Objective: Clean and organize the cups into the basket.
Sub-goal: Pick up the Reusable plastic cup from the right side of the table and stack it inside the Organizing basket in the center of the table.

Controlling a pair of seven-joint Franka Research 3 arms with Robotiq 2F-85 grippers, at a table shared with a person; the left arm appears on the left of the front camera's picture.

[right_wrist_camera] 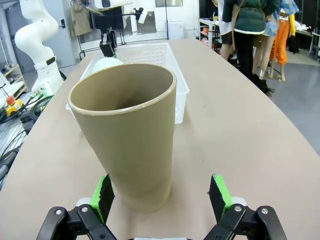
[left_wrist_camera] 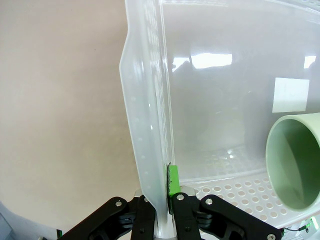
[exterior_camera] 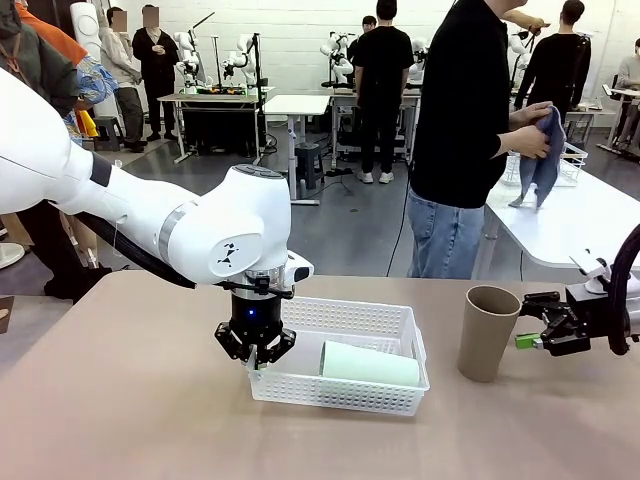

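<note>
The left end effector (exterior_camera: 256, 348) is clamping the left wall of the basket (exterior_camera: 345, 396), probably steadying it; a mint cup (exterior_camera: 370, 364) is lying inside. Right of the basket, the right end effector (exterior_camera: 528, 341) is gaping wide beside the upright tan cup (exterior_camera: 488, 332), apparently readying a grasp.

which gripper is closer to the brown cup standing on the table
Right. The right gripper sits open just beside the brown cup, its jaws facing it. The left gripper is farther off, shut on the basket at the end wall away from the cup.
</note>
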